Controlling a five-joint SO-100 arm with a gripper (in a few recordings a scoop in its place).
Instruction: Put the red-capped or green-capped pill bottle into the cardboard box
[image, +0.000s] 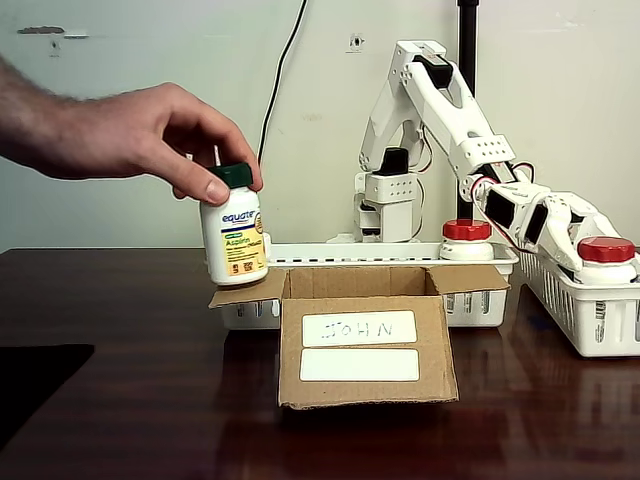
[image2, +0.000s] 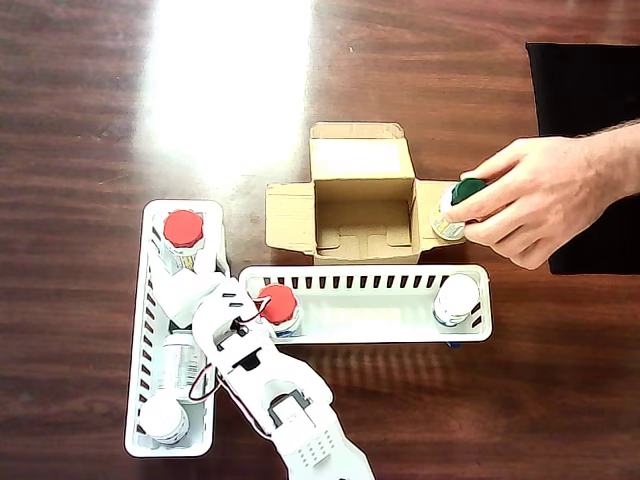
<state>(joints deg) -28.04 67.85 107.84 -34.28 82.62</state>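
The open cardboard box (image: 362, 340) (image2: 360, 195) stands mid-table, its "JOHN" label facing the fixed view. A person's hand (image: 130, 135) (image2: 545, 200) holds a green-capped pill bottle (image: 234, 235) (image2: 455, 205) upright at one side flap of the box. One red-capped pill bottle (image: 606, 258) (image2: 183, 232) stands in a side basket. Another red-capped bottle (image: 467, 238) (image2: 277, 305) stands in the long basket behind the box. My white gripper (image: 583, 238) (image2: 190, 285) reaches down into the side basket, at the first red-capped bottle. Its jaws are open around that bottle.
A white slotted basket (image2: 372, 330) (image: 480, 300) lies directly behind the box, with a white-capped bottle (image2: 457, 298) at one end. The side basket (image2: 150, 300) (image: 600, 325) also holds a white-capped bottle and a lying bottle with a dark green cap. A black mat (image2: 580, 90) lies under the person's arm.
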